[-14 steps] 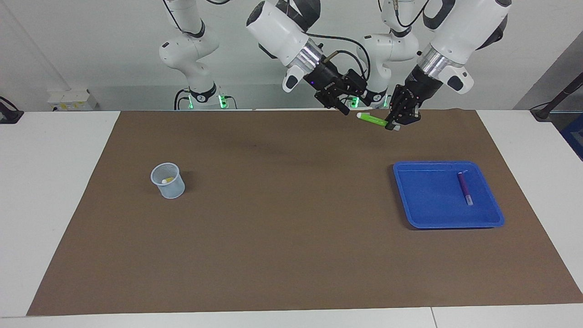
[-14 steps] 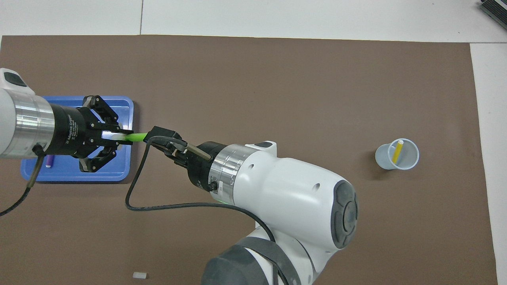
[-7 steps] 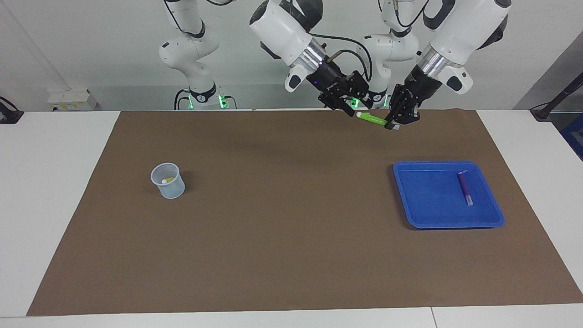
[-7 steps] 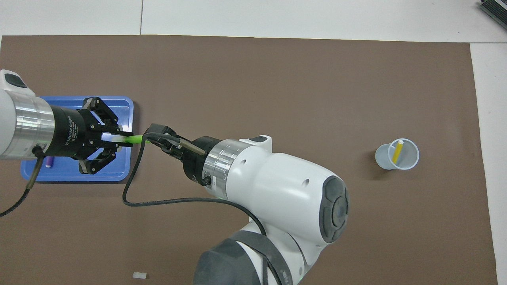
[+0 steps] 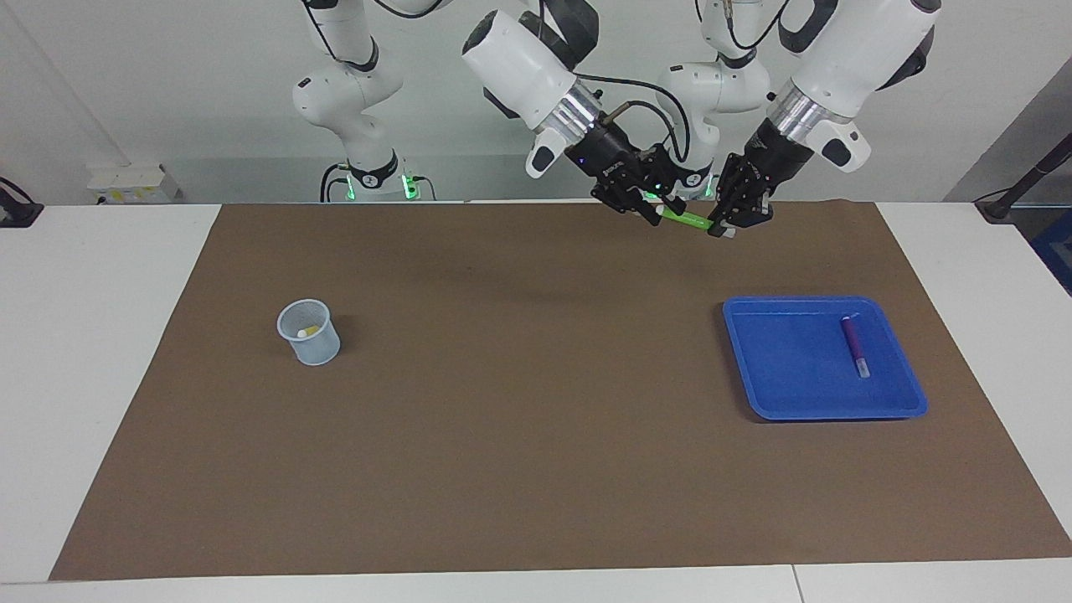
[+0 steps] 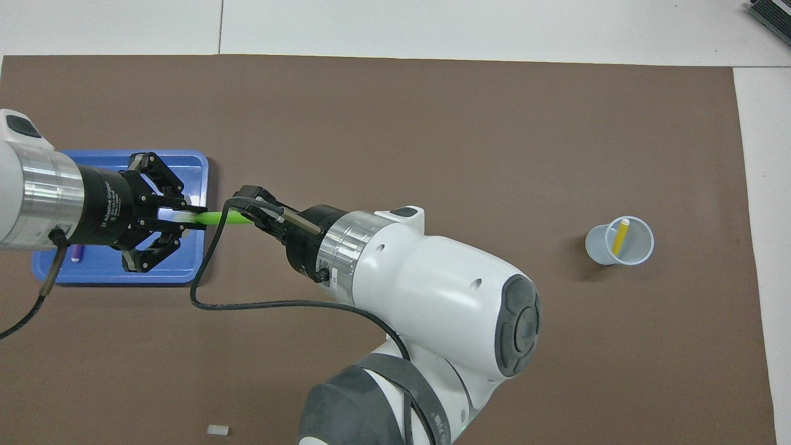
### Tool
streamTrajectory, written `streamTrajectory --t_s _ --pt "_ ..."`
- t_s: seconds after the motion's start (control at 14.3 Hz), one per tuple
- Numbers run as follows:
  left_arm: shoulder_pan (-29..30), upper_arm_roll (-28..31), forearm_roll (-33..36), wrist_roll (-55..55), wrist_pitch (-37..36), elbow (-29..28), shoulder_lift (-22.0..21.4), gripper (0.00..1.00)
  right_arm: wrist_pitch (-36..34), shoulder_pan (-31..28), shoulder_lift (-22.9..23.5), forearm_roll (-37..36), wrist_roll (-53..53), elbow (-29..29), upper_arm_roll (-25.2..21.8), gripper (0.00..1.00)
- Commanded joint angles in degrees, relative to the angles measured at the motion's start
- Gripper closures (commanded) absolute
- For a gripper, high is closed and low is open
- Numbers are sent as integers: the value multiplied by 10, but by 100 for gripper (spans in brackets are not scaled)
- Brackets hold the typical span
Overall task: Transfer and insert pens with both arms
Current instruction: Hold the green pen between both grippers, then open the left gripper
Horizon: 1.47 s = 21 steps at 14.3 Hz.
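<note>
While raised over the surface near the robots, left end effector [image 5: 727, 226] clamped on light green pen [image 5: 688, 219] at its whitish end; right end effector [image 5: 655, 213] around the other end, grip unclear. Purple pen [image 5: 854, 345] in blue tray [image 5: 787, 394]; yellow pen [image 6: 620, 237] in cup [image 6: 618, 242].

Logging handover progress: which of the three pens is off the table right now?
The light green pen, held in the air between the left gripper and right gripper. The purple pen lies in the blue tray; the yellow pen stands in the cup.
</note>
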Motion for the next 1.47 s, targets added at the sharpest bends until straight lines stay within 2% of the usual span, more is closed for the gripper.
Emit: streamTrajectory --t_s 0.0,0.42,0.63,0.7,1.12,1.19,1.26,1.33,1.4 --pt "0 6 -17 -6 -7 -15 -17 100 6 1 9 -12 15 12 2 47" --pt "1 7 -31 -6 -8 -16 -18 100 7 3 9 -11 14 9 2 49" --pt "1 7 -30 -6 -8 -17 -18 100 7 2 9 -11 14 9 2 71" --pt "1 7 -31 -6 -8 -17 -18 100 7 2 9 -11 14 9 2 73" --pt "1 8 -31 -7 -8 -17 -18 100 8 1 9 -9 13 8 2 73" --pt "1 7 -31 -7 -8 -17 -18 100 8 0 9 -9 9 7 2 81" --pt "1 8 -30 -7 -8 -17 -18 100 8 -1 9 -9 8 7 2 95" --pt "1 7 -30 -7 -8 -17 -18 100 8 -2 9 -9 8 7 2 100" --pt "1 8 -31 -7 -10 -17 -18 100 8 -2 9 -9 10 7 2 100"
